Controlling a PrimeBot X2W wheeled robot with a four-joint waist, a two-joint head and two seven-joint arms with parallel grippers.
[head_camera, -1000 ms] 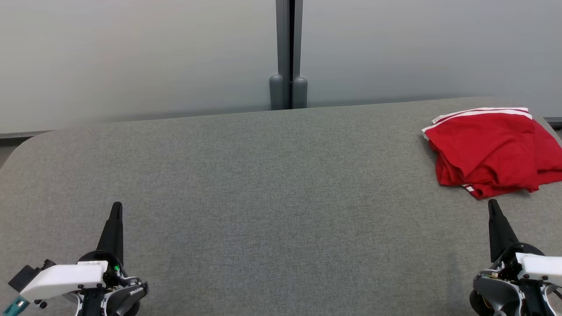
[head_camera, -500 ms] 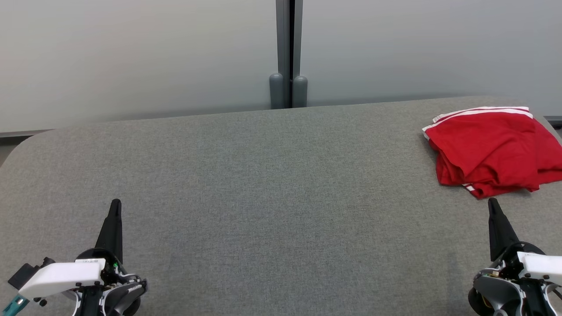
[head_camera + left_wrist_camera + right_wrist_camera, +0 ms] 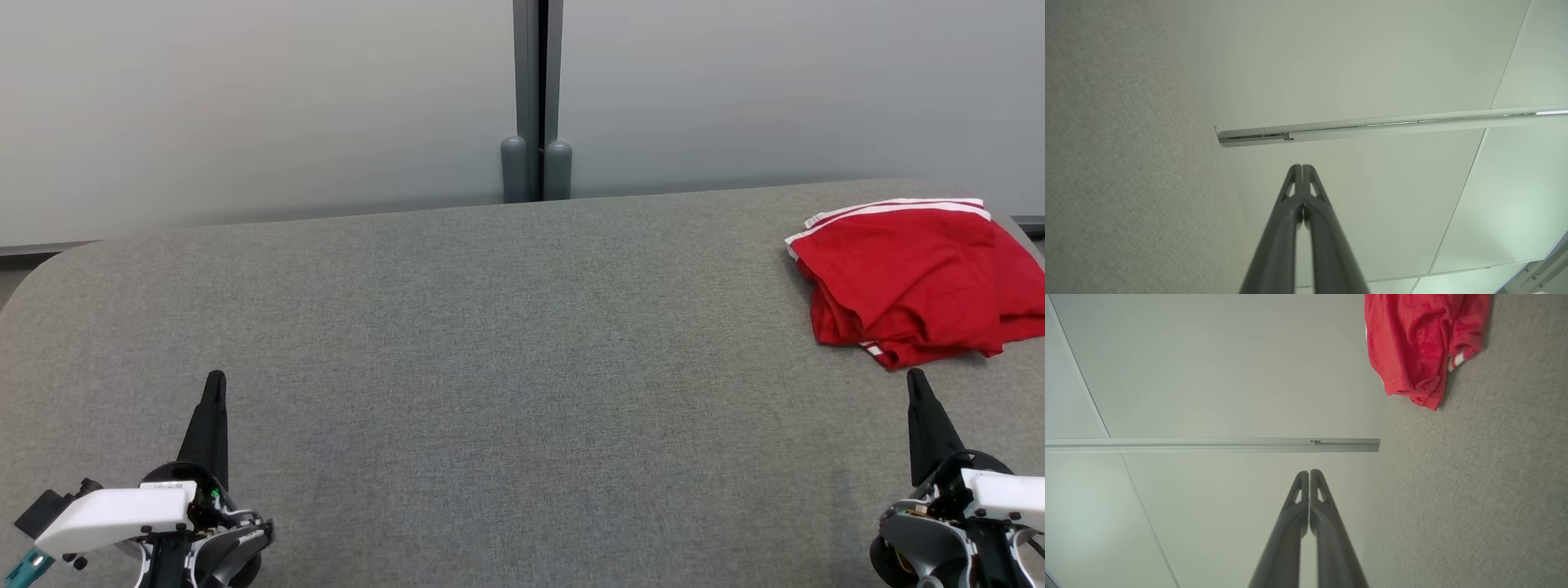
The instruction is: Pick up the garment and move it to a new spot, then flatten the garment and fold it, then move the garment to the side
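Garment [image 3: 914,278], red, folded, far right on table [image 3: 490,327]; right hand [image 3: 914,374] near it, left hand [image 3: 215,378] well apart, both closed, empty

We note table [image 3: 457,327]: grey woven cloth cover, matt, fine rough grain. Far right, garment [image 3: 906,269]: red soft cloth, matt, creased, white striped trim; slightly fuzzy nap in right wrist view. On left gripper [image 3: 215,379] and right gripper [image 3: 914,376]: fingers dark, smooth, matt, plastic by our eye; wrist shells [image 3: 114,510] white, slight gloss. Behind, wall [image 3: 245,106]: pale panels, smooth, matt. Between panels, post [image 3: 537,98]: grey, smooth, metal-looking to us, dull sheen.
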